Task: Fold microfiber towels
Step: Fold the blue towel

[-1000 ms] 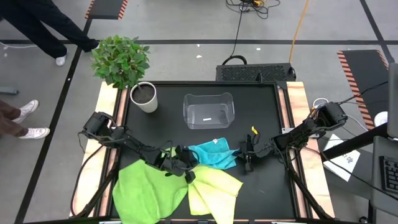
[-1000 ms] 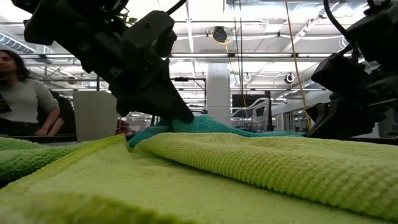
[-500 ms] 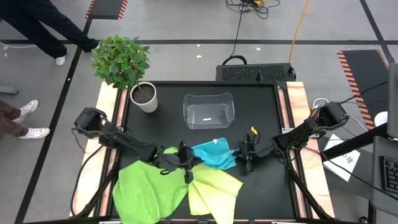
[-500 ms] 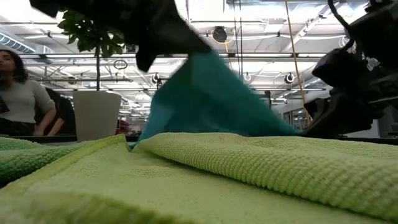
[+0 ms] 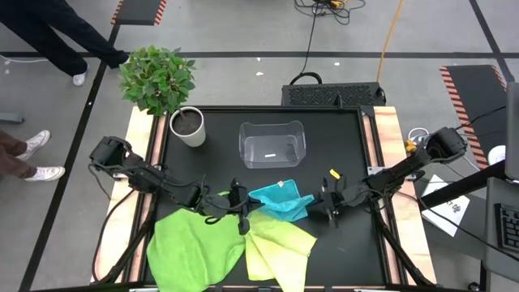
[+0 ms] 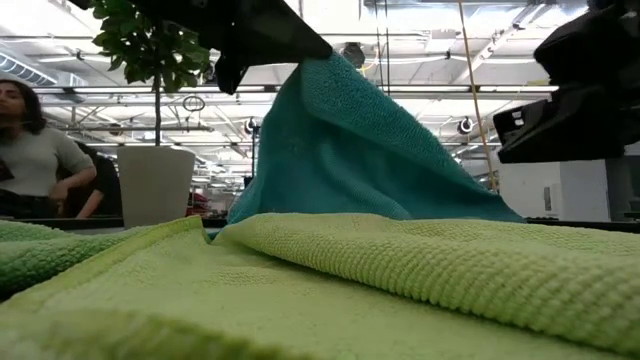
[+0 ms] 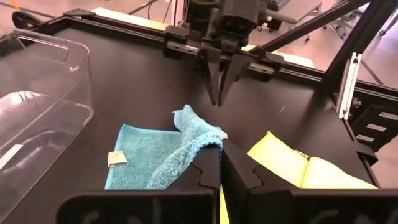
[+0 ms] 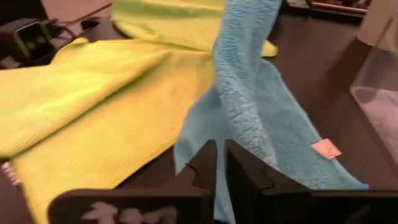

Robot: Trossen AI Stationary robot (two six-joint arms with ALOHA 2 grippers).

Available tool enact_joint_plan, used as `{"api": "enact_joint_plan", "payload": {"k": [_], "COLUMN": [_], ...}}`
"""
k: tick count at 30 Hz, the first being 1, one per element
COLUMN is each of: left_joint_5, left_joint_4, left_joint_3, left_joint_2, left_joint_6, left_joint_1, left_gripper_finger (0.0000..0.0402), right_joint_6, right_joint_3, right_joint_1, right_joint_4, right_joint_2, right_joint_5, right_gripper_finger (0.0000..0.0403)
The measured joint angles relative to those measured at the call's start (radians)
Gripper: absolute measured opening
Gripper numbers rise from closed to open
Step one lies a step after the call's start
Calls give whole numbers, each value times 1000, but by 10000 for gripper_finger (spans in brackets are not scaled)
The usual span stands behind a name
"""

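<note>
The left gripper (image 5: pixel 243 212) is pinched tight on a corner of the turquoise towel (image 5: pixel 280 199) and holds that corner up off the table (image 5: pixel 340 146). In the low view the towel hangs down from the dark gripper like a little tent, and its bottom edge rests on the table behind the yellow-green towel (image 5: pixel 280 245).

Seen from above, the turquoise towel sits near the middle of the table, at about 6 o'clock from the clear bin (image 5: pixel 272 143). The yellow-green towel lies at about 6 o'clock from the turquoise one, touching it. The bright green towel (image 5: pixel 193 247) lies at 9 o'clock from the yellow-green towel, and the 2 overlap at their edges.

The right gripper (image 5: pixel 332 208) is just beside the turquoise towel, at its 3 o'clock side. Its 2 fingers (image 8: pixel 214 163) look almost together, with only a thin gap, and I cannot tell if they hold any cloth.

A white pot with a leafy plant (image 5: pixel 166 93) stands at the table's 10 o'clock corner
</note>
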Motion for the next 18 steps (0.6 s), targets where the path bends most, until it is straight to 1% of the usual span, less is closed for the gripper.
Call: {"api": "enact_joint_plan", "payload": {"k": [3,5,7,10,13,18], "left_joint_5": [0,8,32,77,113,126], "left_joint_4": [22,44,68,113,148,200], "left_joint_3": [0,0,0,0,0,0], "left_joint_2": [0,0,0,0,0,0], "left_joint_6": [7,10,22,25,26,44], "left_joint_1": [2,8,19,44,67,95], "left_gripper_finger": [2,2,2,2,2,2], "right_joint_6": [2,8,11,4,7,7], "right_joint_3": [0,0,0,0,0,0], "right_joint_1": [17,26,29,29,30,33], "right_joint_4": [-18,-25,-20,-25,-24,-19], "right_joint_2": [-10,-9,-10,-9,-9,-9], "right_joint_5": [4,26,55,63,106,144], "right_gripper_finger": [56,75,93,114,127,132]}}
